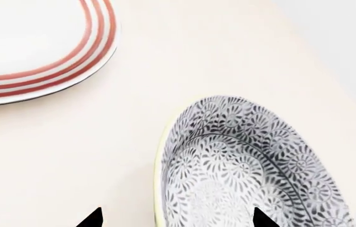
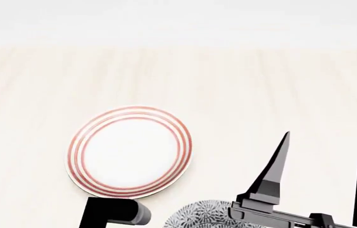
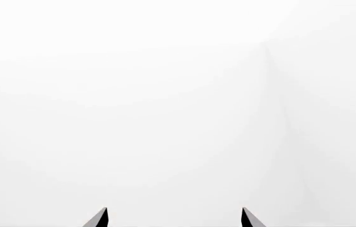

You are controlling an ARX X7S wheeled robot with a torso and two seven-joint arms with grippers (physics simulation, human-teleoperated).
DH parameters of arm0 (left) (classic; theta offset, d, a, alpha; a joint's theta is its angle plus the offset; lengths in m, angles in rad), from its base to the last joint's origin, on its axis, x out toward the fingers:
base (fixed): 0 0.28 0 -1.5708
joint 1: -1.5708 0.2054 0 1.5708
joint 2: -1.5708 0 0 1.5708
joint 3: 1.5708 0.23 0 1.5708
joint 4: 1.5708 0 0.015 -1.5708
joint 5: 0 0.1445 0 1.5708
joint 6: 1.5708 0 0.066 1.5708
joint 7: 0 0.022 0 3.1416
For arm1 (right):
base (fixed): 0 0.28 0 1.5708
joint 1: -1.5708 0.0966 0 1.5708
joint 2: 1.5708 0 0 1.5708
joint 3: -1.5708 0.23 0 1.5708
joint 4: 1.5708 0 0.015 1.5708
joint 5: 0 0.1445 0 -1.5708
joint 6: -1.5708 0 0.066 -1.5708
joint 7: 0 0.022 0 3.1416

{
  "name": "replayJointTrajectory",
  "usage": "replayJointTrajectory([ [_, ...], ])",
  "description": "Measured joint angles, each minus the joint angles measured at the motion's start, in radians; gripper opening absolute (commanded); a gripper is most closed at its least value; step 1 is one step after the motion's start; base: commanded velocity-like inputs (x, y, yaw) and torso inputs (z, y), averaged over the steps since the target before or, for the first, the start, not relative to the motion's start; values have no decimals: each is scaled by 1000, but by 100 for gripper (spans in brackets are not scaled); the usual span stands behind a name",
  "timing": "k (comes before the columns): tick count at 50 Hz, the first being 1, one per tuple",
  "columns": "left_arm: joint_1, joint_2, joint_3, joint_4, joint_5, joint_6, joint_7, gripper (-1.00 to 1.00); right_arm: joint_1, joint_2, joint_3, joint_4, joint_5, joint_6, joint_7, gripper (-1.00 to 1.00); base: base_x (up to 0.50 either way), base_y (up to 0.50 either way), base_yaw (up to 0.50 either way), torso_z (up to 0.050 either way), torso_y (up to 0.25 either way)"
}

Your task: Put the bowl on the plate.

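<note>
The bowl (image 1: 247, 165), grey-and-white floral with a pale rim, sits on the cream table; only its far edge (image 2: 197, 216) shows at the bottom of the head view. The plate (image 2: 131, 152), white with red rings, lies flat beside it, apart from it, and its rim (image 1: 70, 66) shows in the left wrist view. My left gripper (image 1: 178, 218) is open and straddles the bowl's rim, one fingertip outside the bowl and one over its inside. My right gripper (image 2: 326, 142) is open with its fingers pointing up beside the bowl. It (image 3: 174, 216) holds nothing and faces blank white.
The cream table (image 2: 261, 85) stretches away behind the plate to a pale wall. Part of my left arm (image 2: 112, 213) shows just in front of the plate. The table's edge (image 1: 329, 71) runs diagonally past the bowl in the left wrist view.
</note>
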Motion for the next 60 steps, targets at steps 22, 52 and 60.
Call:
replayJointTrajectory([
  [22, -15, -41, 99, -52, 88, 108, 43, 100, -4, 10, -16, 5, 4, -3, 11, 100, 0, 0, 0, 0, 0],
  [52, -76, -109, 212, -38, 188, 207, 99, -100, -10, 22, -39, 13, 11, -1, 26, 100, 0, 0, 0, 0, 0],
  [60, -149, -134, 242, -71, 262, 248, 125, -100, -11, 26, -44, 13, 13, 0, 29, 100, 0, 0, 0, 0, 0],
])
